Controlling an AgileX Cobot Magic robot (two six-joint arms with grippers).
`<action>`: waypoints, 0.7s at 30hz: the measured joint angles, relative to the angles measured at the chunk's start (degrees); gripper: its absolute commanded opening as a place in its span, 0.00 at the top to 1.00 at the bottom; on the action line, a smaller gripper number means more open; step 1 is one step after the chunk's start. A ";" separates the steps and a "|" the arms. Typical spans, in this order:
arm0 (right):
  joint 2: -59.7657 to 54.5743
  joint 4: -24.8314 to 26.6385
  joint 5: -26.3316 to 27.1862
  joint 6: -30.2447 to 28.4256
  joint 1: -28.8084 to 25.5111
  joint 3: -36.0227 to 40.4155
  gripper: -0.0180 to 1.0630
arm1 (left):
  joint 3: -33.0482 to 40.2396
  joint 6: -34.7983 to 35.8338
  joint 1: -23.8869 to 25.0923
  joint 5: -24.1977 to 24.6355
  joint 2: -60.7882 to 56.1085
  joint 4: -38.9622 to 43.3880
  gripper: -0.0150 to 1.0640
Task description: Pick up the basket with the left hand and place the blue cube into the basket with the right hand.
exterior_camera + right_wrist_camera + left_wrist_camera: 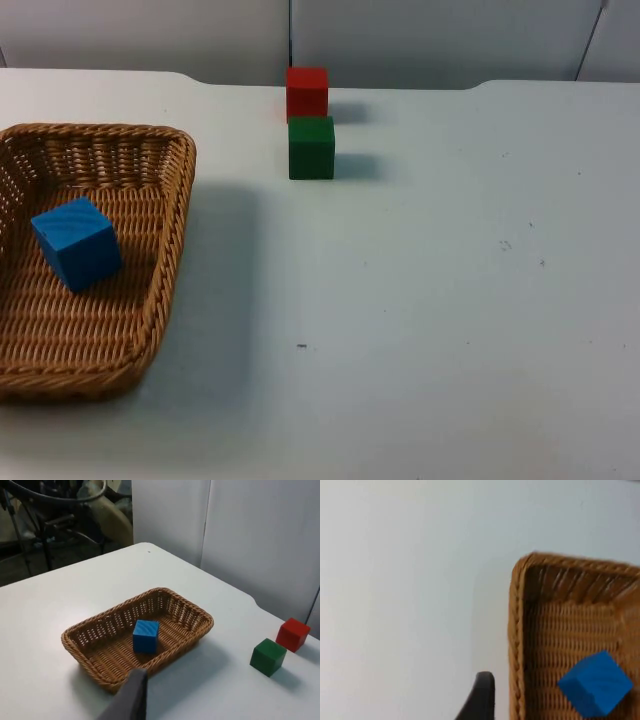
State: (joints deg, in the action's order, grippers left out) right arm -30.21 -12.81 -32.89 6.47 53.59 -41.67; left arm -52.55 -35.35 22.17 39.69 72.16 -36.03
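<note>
Blue cube [77,243] lies tilted inside the woven wicker basket [172,235] on the white table [450,300]; a green cube [311,147] and red cube [307,92] sit apart. Left wrist view: left gripper fingertip [481,696] beside the basket's braided rim; opening cannot be told. Right wrist view: right gripper fingertip [131,696] nearby; likewise unclear.

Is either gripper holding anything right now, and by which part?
Nothing is held. The basket sits on the table with the blue cube inside; no finger touches either.

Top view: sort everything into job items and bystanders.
Job items: basket on the table; blue cube lying inside it.
Bystanders: red cube by the wall; green cube just in front of it.
</note>
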 measured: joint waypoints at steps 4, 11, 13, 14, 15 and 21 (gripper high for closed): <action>0.00 -0.80 0.00 0.00 0.00 0.00 0.01 | 0.00 0.69 -3.50 0.00 -9.33 -0.37 0.25; 0.00 -1.32 1.16 -0.22 0.00 3.01 0.01 | 0.30 4.61 -15.88 0.50 -24.82 3.73 0.25; 0.00 -1.18 1.30 -0.11 0.00 4.08 0.01 | 1.00 5.54 -17.14 0.66 -27.21 5.05 0.25; 0.00 -1.02 1.30 -0.11 0.00 4.40 0.01 | 1.86 6.07 -18.26 0.66 -29.58 5.84 0.25; 0.00 -0.75 1.53 -0.11 0.00 4.85 0.01 | 2.71 6.89 -18.87 0.66 -31.57 6.39 0.25; 0.00 0.44 2.46 -0.01 0.00 5.39 0.01 | 10.65 12.91 -19.47 1.33 -45.38 10.47 0.25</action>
State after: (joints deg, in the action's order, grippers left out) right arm -30.21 -12.37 -30.44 6.46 53.59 -36.29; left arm -41.91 -22.43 2.70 41.03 26.78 -25.56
